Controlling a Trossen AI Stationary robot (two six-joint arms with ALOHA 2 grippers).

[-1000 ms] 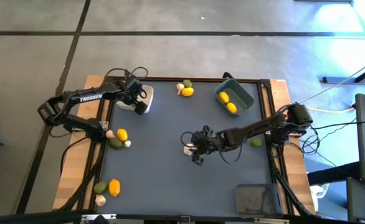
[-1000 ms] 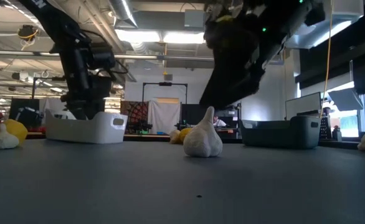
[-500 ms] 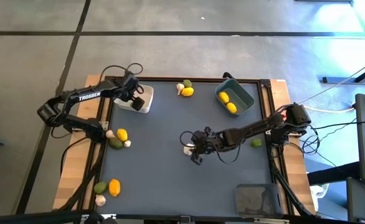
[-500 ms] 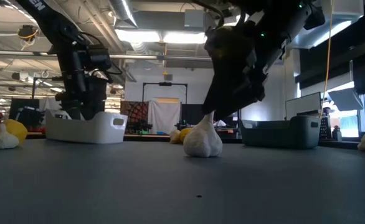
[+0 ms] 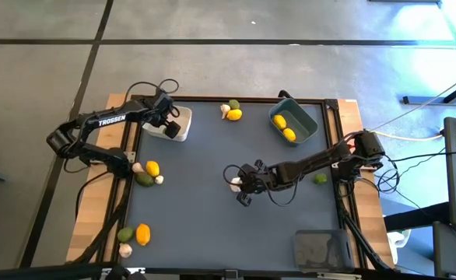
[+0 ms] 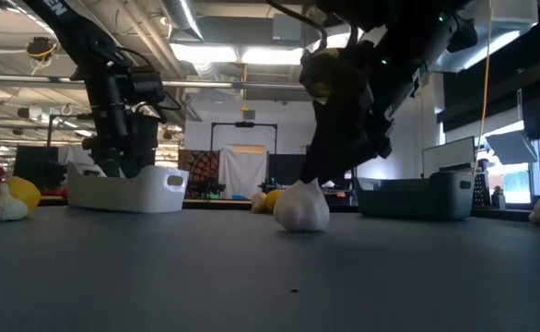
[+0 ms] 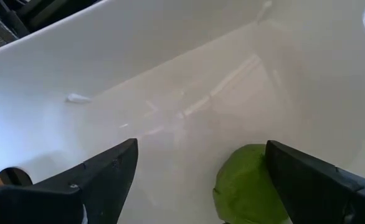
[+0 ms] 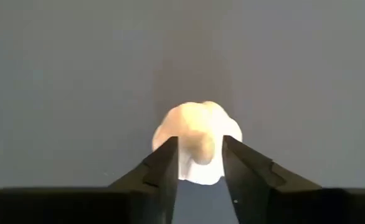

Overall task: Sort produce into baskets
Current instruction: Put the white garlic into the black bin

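Near the desk (image 5: 212,225) middle, the right pincer is closing on a garlic bulb (image 5: 234,183).
From above, the left pincer (image 5: 166,117) is seen over the white basket (image 5: 178,131), well apart from the bulb; by its wrist view, fingers (image 7: 101,177) are spread above a green fruit (image 7: 252,185).

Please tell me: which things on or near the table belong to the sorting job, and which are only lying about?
Job things:
garlic bulb at the right gripper
green fruit in the white basket, under the left gripper
blue-grey basket with lemons
clear basket
loose produce

Lying about:
cables
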